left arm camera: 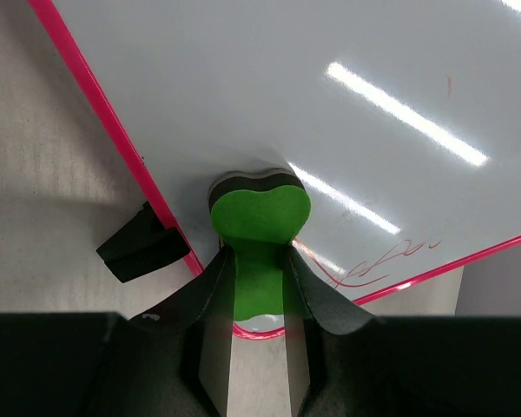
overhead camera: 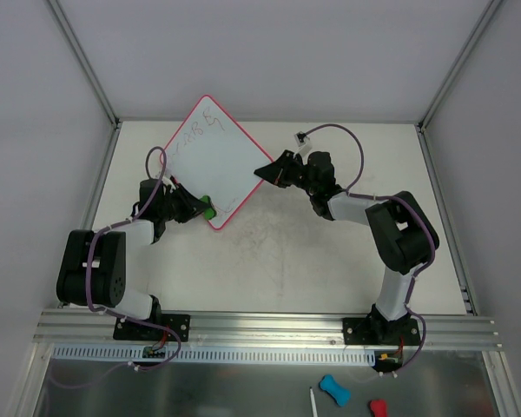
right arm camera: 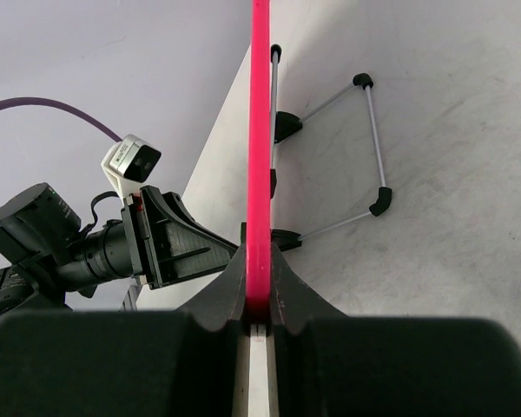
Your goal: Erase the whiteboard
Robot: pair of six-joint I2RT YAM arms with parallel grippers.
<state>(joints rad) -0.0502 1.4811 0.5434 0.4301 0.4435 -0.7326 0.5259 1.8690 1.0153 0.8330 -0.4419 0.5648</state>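
The whiteboard (overhead camera: pixel 213 161), white with a pink-red rim, stands tilted at the back of the table, one corner pointing down. Thin scribbles mark its upper part (overhead camera: pixel 195 130) and its lower corner (left arm camera: pixel 373 265). My left gripper (overhead camera: pixel 198 208) is shut on a green eraser (left arm camera: pixel 259 217), whose pad presses on the board face (left arm camera: pixel 330 130) near the bottom corner. My right gripper (overhead camera: pixel 265 171) is shut on the board's right rim, seen edge-on in the right wrist view (right arm camera: pixel 259 130), with the fingers (right arm camera: pixel 259 261) clamped on both sides.
A wire stand (right arm camera: pixel 369 148) with black feet sits behind the board; one black foot (left arm camera: pixel 143 243) shows left of the rim. A blue eraser (overhead camera: pixel 334 390), a red object (overhead camera: pixel 378 408) and a white pen (overhead camera: pixel 313 402) lie below the arm rail. Metal frame posts flank the table.
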